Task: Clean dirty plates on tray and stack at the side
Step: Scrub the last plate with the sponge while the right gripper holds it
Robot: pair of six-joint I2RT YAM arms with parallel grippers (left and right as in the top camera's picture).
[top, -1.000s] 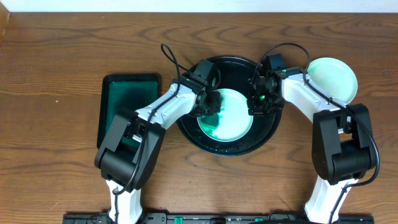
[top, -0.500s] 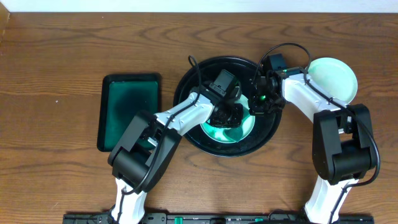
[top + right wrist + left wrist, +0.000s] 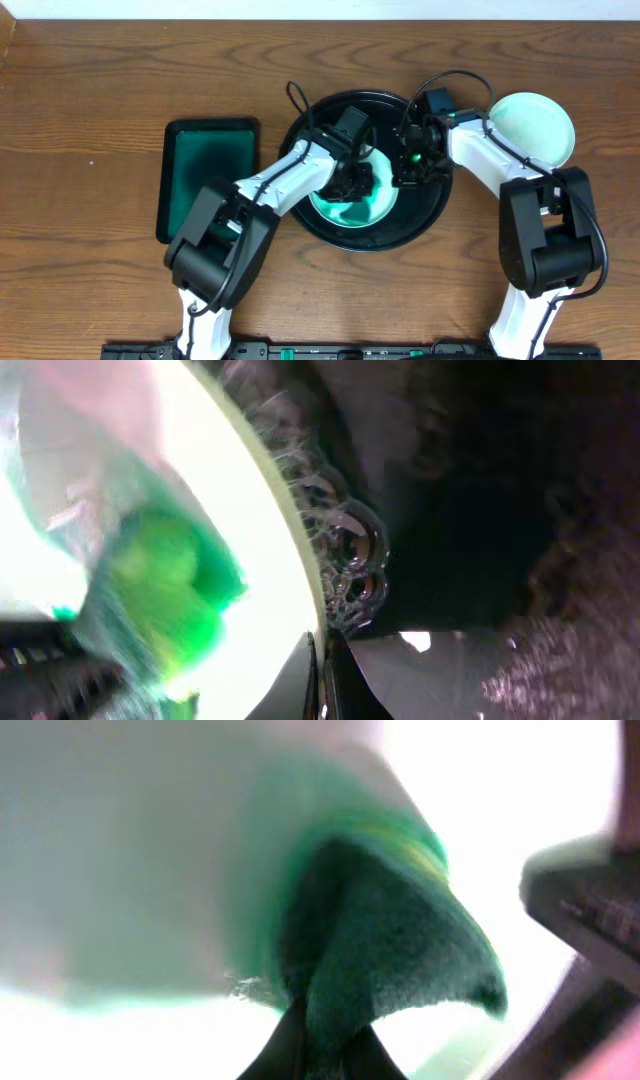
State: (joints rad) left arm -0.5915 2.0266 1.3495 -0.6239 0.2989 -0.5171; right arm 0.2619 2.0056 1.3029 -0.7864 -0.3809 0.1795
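Observation:
A pale mint plate (image 3: 352,207) with green smears lies in the round black tray (image 3: 420,222). My left gripper (image 3: 356,180) is shut on a dark green sponge (image 3: 390,955) and presses it on the plate's upper middle. My right gripper (image 3: 405,168) is shut on the plate's right rim (image 3: 300,560), pinching the edge between its fingers. A plain mint plate (image 3: 535,128) lies on the table to the right of the tray.
A dark green rectangular tray (image 3: 208,175) lies on the wooden table to the left of the black tray. Soap bubbles (image 3: 350,550) sit on the black tray beside the plate's rim.
My left gripper with the sponge swept right across the plate, then moved back up and left a little. My right gripper kept its hold on the rim, shifting slightly left.

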